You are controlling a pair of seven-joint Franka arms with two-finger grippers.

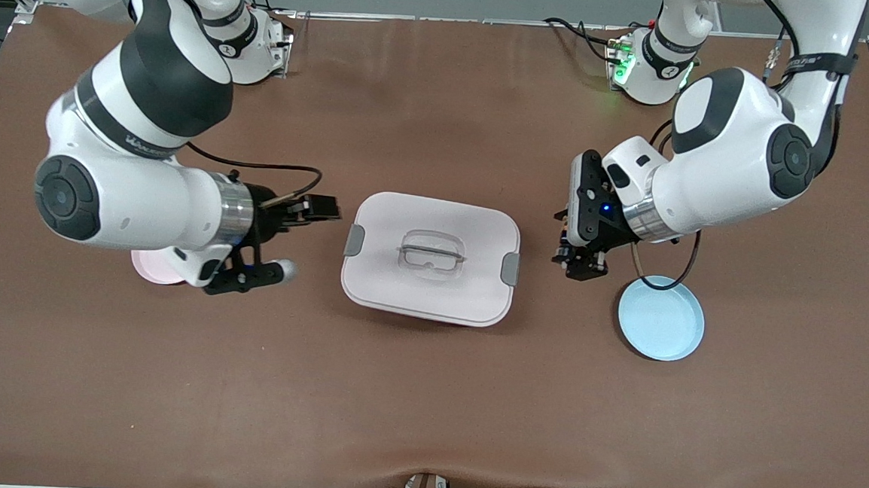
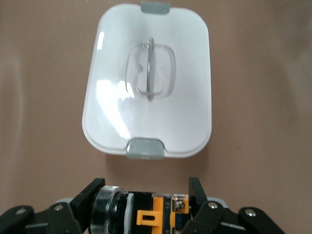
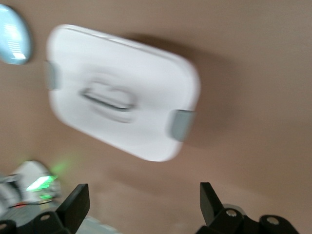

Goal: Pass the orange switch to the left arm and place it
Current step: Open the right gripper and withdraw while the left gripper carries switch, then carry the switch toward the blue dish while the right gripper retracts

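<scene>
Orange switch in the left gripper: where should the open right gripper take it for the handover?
Probably the round black-and-silver end of the orange switch, which shows between the left gripper fingers. Bring the right gripper in over the box.

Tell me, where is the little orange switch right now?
The orange switch is clamped in the left gripper, up in the air between the white box and the blue plate.
</scene>
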